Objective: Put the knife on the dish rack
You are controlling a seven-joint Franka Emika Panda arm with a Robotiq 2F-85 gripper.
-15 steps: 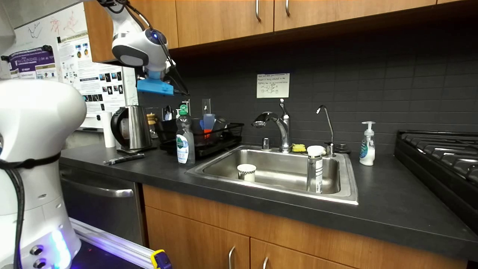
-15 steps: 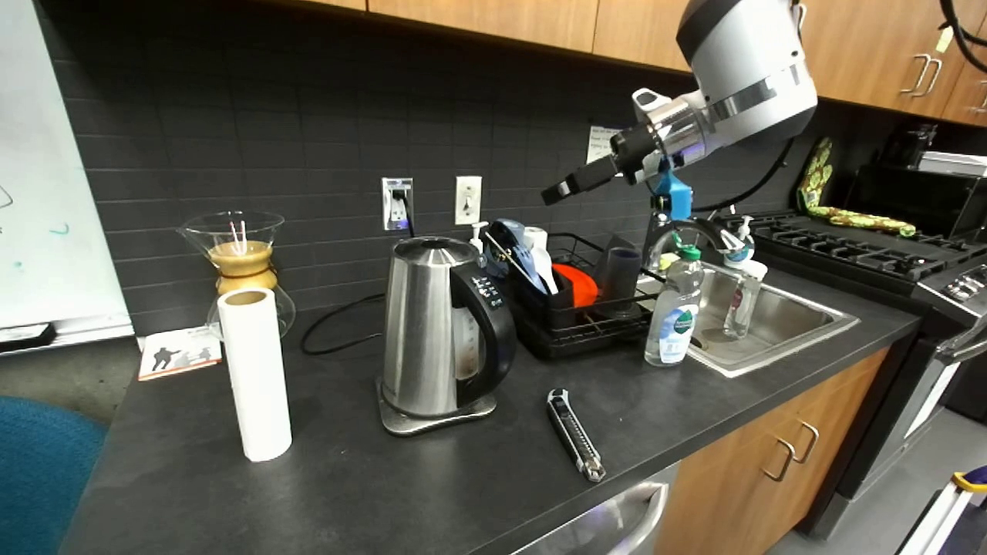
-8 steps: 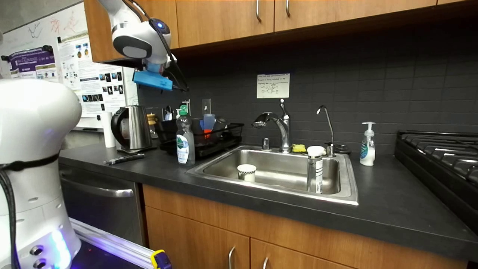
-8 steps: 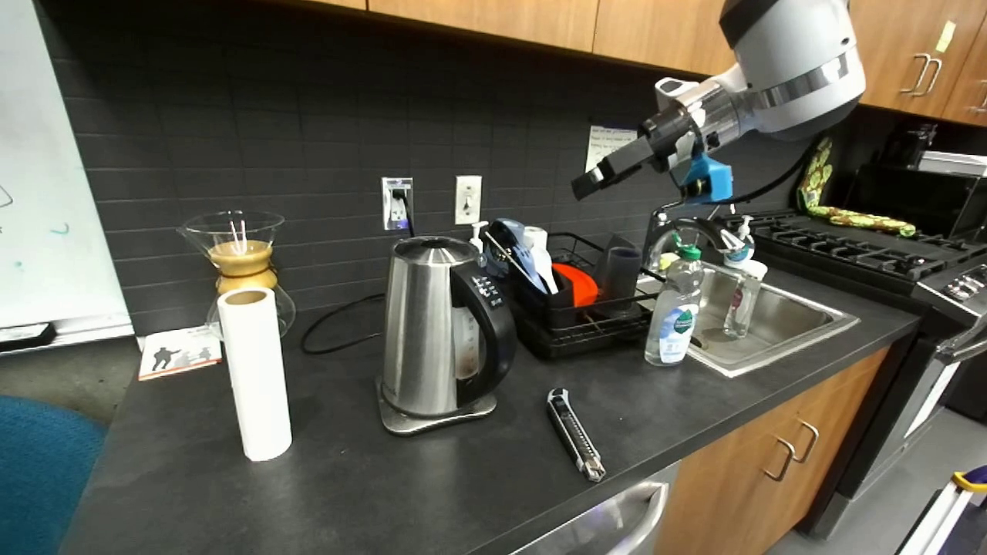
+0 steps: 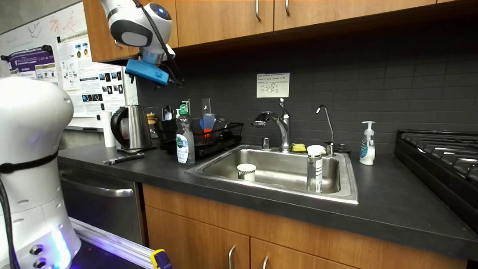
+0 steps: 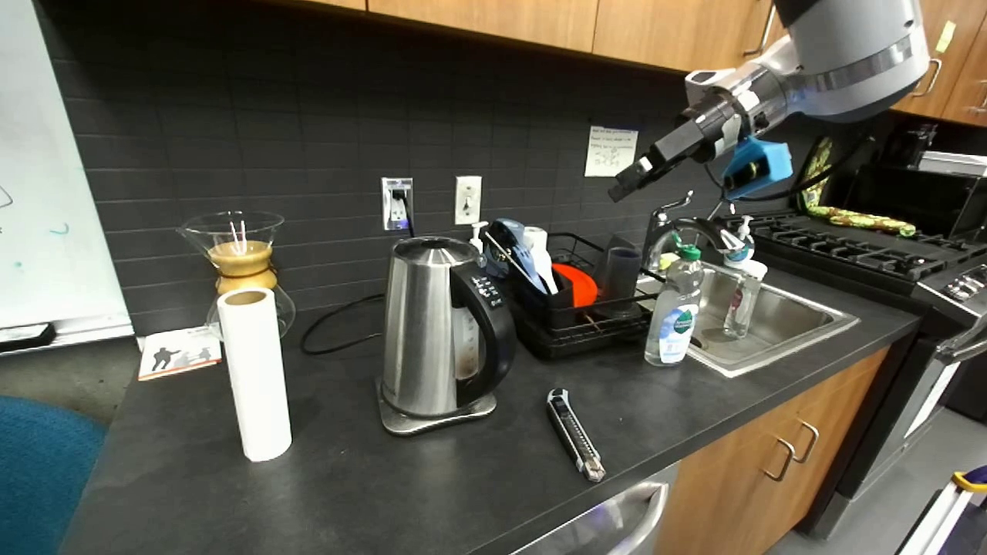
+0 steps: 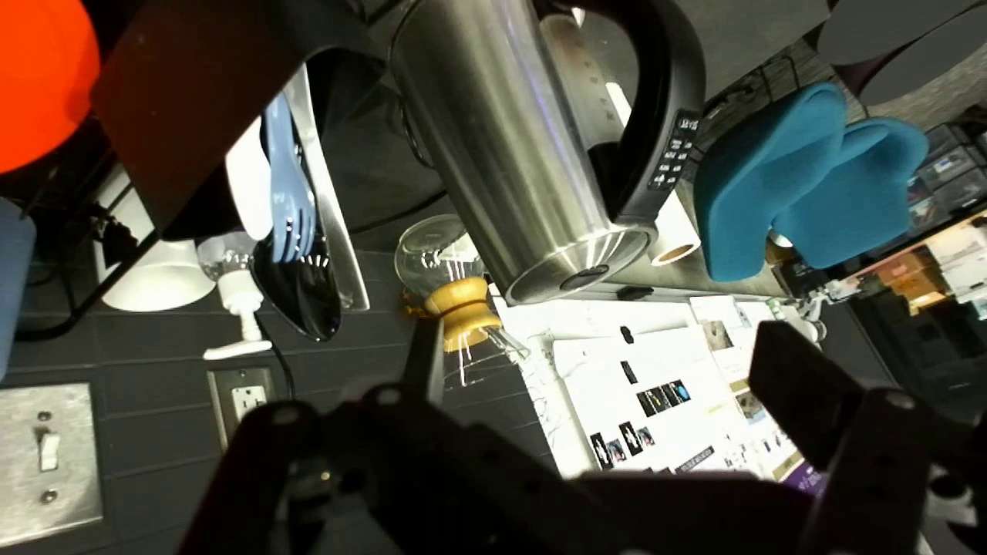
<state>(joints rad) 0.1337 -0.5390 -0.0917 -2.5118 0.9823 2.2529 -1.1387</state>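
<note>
Claw [image 7: 600,347] shifted, spread in wrist view, unclear elsewhere, knife [image 6: 576,436] on counter [image 6: 362,486] in both exterior views only

Wrist view: jaws dark and blurred; beyond them, electric kettle [image 7: 501,146] cut off by the upper edge. In an exterior view: robot arm [image 5: 130,15] above jaws cut off; below them, dish-soap bottle [image 5: 185,140] partly hiding dish rack [image 5: 218,145].

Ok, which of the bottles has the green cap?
The clear bottle in front of the dish rack; the slim bottle in the sink and the pump bottles have white tops.
</note>
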